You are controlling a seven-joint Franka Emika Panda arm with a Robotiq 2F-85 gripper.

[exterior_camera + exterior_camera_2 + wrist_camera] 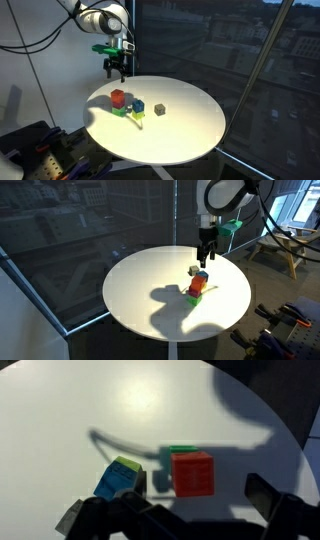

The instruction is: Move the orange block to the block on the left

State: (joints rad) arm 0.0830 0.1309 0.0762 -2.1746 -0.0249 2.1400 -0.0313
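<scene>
The orange block (117, 98) sits on the round white table (190, 135), seen in both exterior views (200, 279) and in the wrist view (192, 473). A blue block (138, 105) with a green-yellow piece (131, 116) lies beside it; in the wrist view the blue block with its green base (118, 479) is left of the orange one. A small dark grey block (160, 109) stands apart. My gripper (117, 66) hovers above the orange block, open and empty, and it also shows from the other side (205, 253). Its fingers (190, 510) straddle the space in front of the orange block.
A green flat piece (182, 450) lies under the orange block. A grey block (69, 517) shows at the lower left of the wrist view. Dark windows stand behind the table (140, 290). Equipment and cables (35, 145) sit beside the table.
</scene>
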